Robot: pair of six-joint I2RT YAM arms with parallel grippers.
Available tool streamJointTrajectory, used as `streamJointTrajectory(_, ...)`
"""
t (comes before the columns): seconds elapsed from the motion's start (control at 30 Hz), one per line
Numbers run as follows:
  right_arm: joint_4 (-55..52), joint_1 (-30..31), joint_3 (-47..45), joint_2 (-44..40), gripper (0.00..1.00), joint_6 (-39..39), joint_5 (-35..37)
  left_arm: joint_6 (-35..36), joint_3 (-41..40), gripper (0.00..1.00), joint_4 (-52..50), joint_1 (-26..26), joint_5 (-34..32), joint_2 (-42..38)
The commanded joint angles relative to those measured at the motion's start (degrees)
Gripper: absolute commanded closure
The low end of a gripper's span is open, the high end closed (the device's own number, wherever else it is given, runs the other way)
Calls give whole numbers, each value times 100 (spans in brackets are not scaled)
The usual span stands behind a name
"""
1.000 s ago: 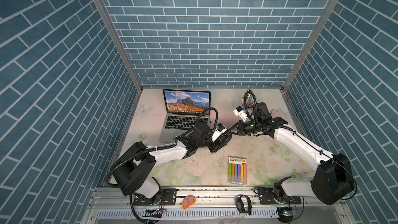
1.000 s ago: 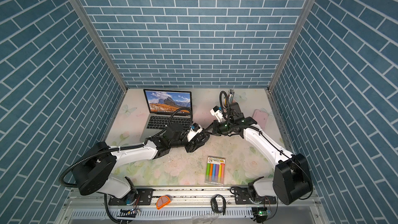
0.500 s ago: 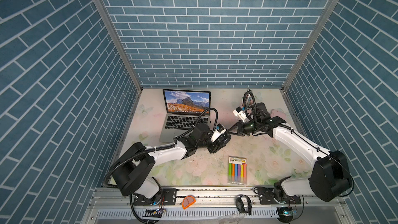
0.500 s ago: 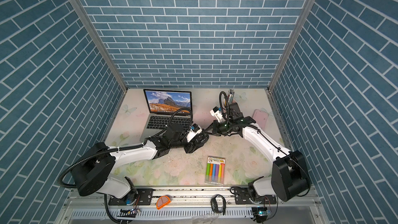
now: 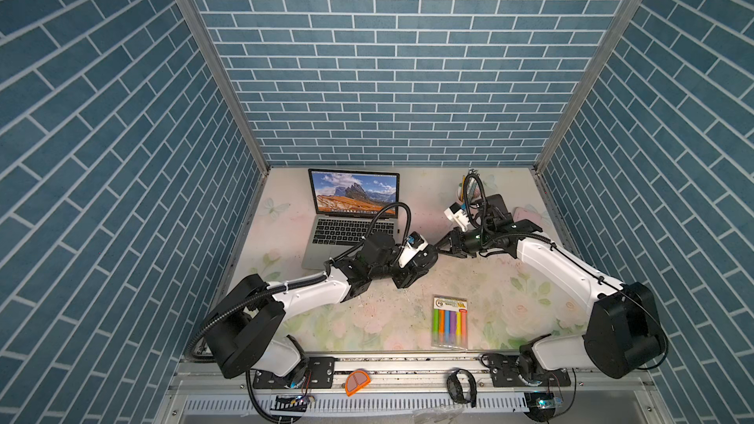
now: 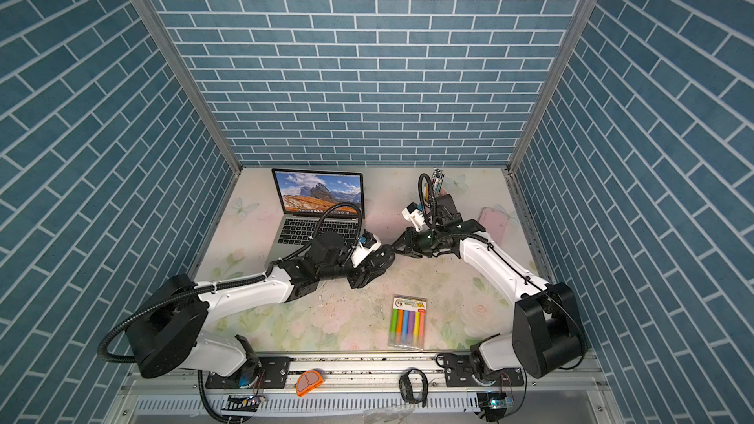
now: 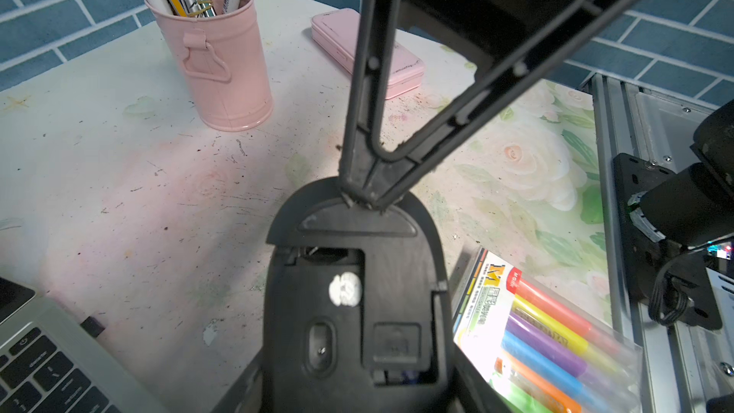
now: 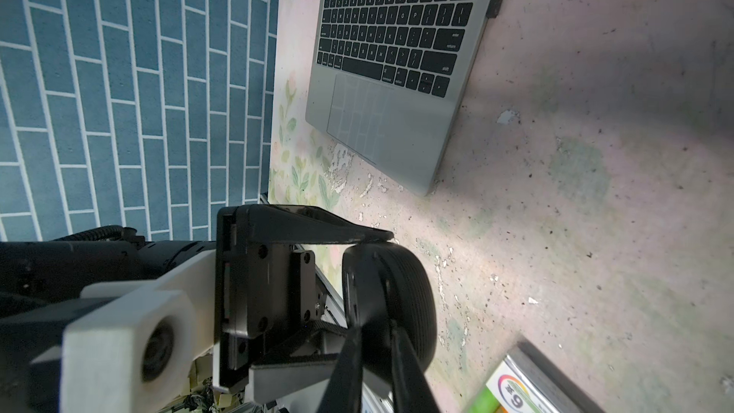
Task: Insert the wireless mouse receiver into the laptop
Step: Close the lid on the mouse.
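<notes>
Right gripper (image 7: 363, 202) fingers parted a crack, tips on one smooth black oval mouse (image 7: 353, 303) clamped by left gripper (image 5: 420, 267); one tiny black stub receiver (image 8: 495, 5) touches one silver-grey laptop (image 8: 397, 133) beyond.

My two top views sit high at the front, far back, tilted steeply down toward the rear wall (image 5: 387, 75); both show nearly the same whole pale floral tabletop (image 5: 367, 320), with the left gripper (image 5: 420, 266) and right gripper (image 5: 441, 245) close together mid-table. My left wrist camera rides close behind its gripper, facing across the black oval mouse (image 7: 353, 311) toward the right gripper. My right wrist camera faces the opposite way, the slim silver-grey laptop (image 8: 397, 113) beyond. Both wrist views share the mouse and a laptop corner.
</notes>
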Motion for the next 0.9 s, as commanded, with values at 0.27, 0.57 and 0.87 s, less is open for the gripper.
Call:
streamJointTrajectory(0.27, -413, -12, 297, 110, 70, -265, 264, 67, 210, 55, 63, 38, -27, -64)
streamJointTrajectory(0.57, -288, -12, 330, -367, 52, -78, 796, -92, 281, 54, 69, 38, -304, -42)
streamJointTrajectory(0.87, 1355, 243, -627, -1169, 42, 1001, 1873, -647, 411, 54, 97, 39, -843, 181)
